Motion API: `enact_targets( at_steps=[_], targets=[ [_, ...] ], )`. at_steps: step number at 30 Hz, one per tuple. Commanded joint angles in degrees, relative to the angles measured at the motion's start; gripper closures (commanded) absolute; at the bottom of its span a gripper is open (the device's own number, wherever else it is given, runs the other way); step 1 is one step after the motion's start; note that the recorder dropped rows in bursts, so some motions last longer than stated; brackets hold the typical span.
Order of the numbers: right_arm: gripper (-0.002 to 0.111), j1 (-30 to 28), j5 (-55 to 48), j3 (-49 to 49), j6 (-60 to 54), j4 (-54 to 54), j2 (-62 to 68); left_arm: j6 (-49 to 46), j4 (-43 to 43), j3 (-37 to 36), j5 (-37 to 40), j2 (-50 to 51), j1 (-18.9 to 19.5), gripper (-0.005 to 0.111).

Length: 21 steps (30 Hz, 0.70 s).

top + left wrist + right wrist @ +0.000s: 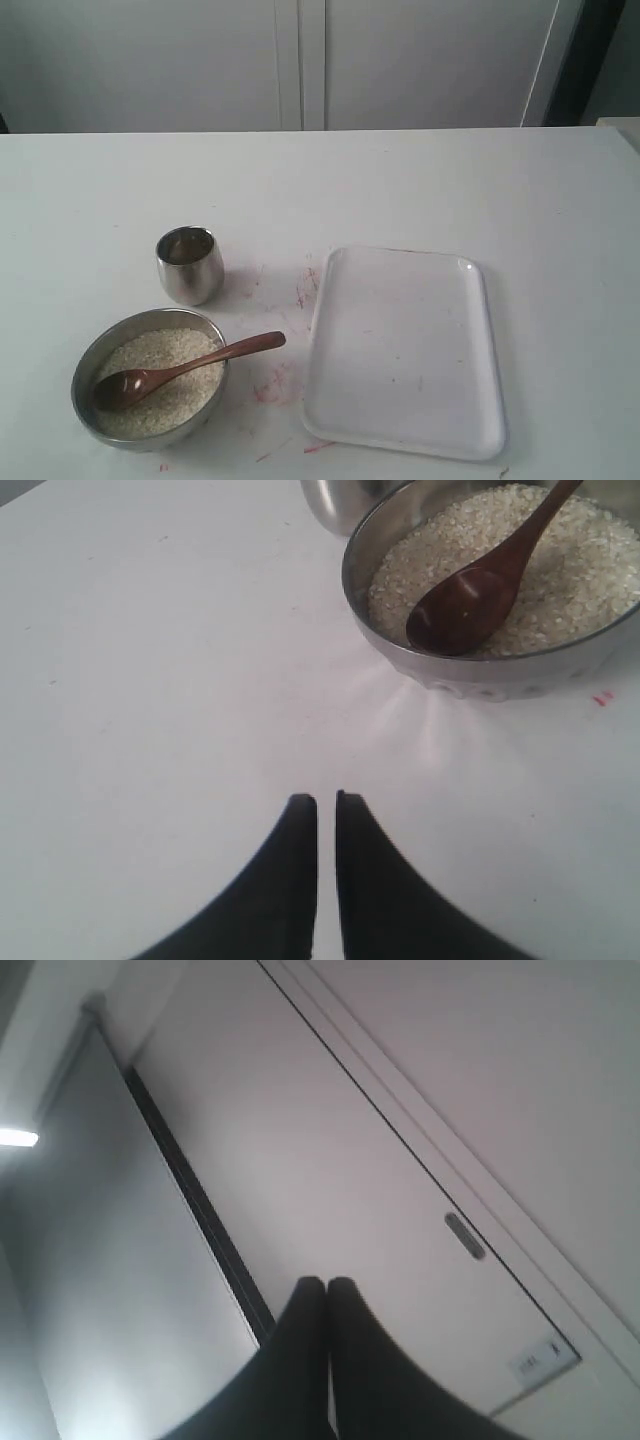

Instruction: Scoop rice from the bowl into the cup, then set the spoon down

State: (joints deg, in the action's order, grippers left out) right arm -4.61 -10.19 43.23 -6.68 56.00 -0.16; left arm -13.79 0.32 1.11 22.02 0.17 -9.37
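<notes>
The steel bowl [85, 375] sits at the table's front left, filled with off-white rice [160, 355]. The wooden spoon [190, 366] lies in it, oval end in the rice, handle resting over the rim toward the right. The small steel cup [189, 265] stands just behind the bowl. In the left wrist view, the bowl [480, 675], rice [590, 570], spoon [470, 605] and an edge of the cup [335, 505] appear beyond my left gripper [326, 800], which is open and empty above bare table. My right gripper [327, 1285] is shut and empty, pointing at a cabinet wall. Neither gripper shows in the exterior view.
A white rectangular tray [405, 350] lies to the right of the bowl. Pink smudges [275, 385] mark the table between bowl and tray. White cabinet doors [300, 60] stand behind the table's far edge.
</notes>
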Motion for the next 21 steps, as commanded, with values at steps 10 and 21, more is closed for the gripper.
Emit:
enact_targets(
  at_steps=[10, 21],
  targets=[
    [0.108, -0.4, -11.6, 23.1, -10.0, -0.6, 14.4, 0.3, 0.2, -0.5, 2.0, -0.2, 0.0, 0.092],
    [0.108, -0.4, -36.4, 44.6, -14.1, 0.5, 37.0, 0.3, 0.2, -0.5, 2.0, -0.2, 0.0, 0.092]
  ],
)
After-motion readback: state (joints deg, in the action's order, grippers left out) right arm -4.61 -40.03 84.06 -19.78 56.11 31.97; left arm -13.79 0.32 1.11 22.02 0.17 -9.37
